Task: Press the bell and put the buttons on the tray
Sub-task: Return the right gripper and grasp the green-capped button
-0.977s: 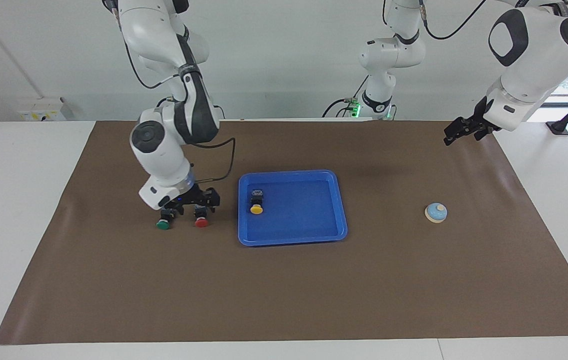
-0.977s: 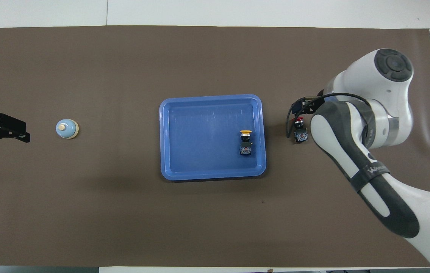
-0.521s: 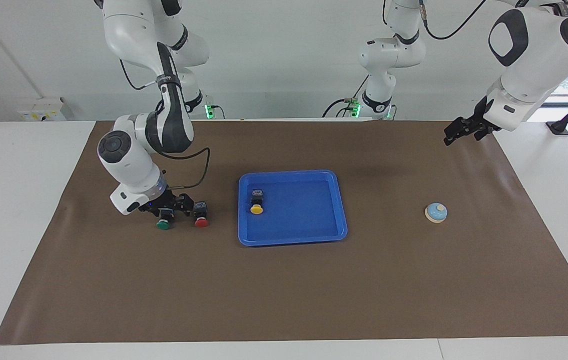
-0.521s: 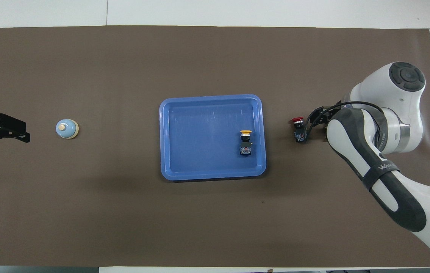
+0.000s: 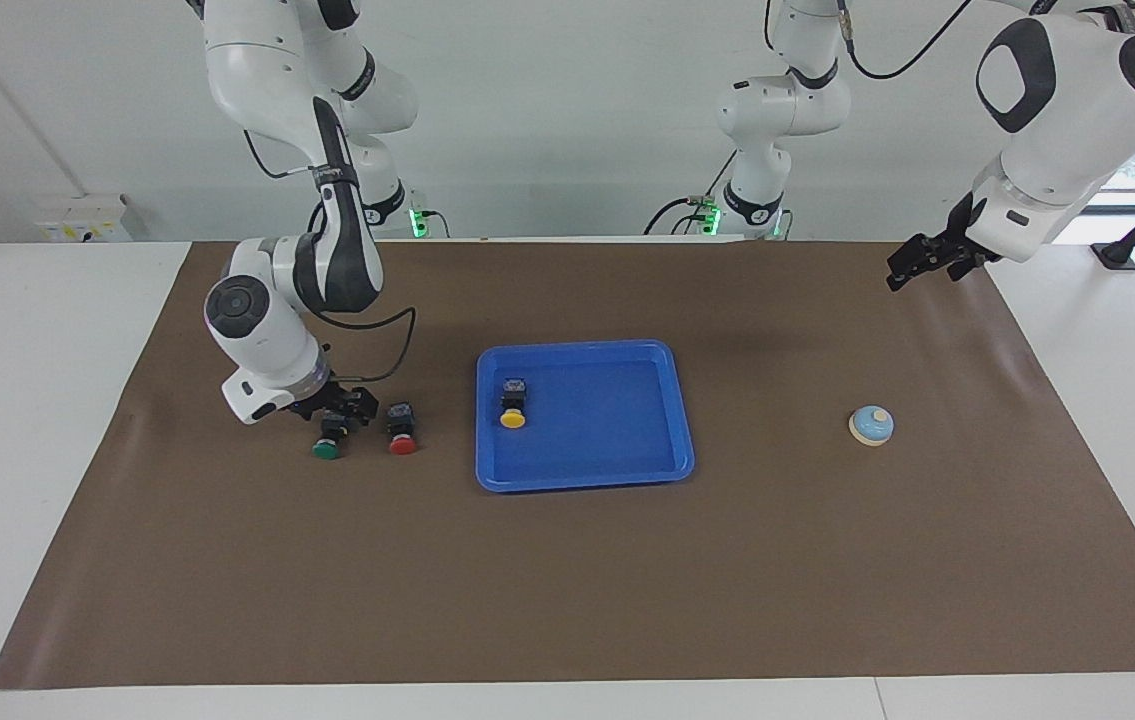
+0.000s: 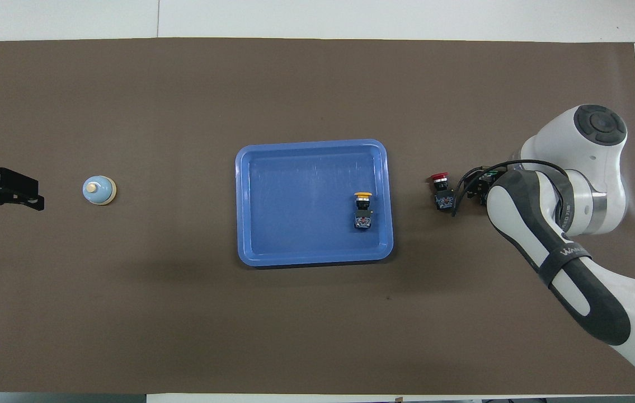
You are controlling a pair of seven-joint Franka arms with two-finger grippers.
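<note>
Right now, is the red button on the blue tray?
No, the red button lies on the brown mat beside the tray; only the yellow button is inside.

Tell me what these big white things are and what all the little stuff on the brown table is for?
The white things are two robot arms with two-finger grippers for hands. One picture looks at them from across the table, the other looks down from above them.

On the brown mat lies a blue tray with the yellow button already in it. Beside the tray, toward the right arm's end, the red button and the green button lie on the mat. At the left arm's end sits a small blue bell.

The right gripper is down at the green button, fingers open, not holding it yet. The left gripper waits in the air, open and empty.
</note>
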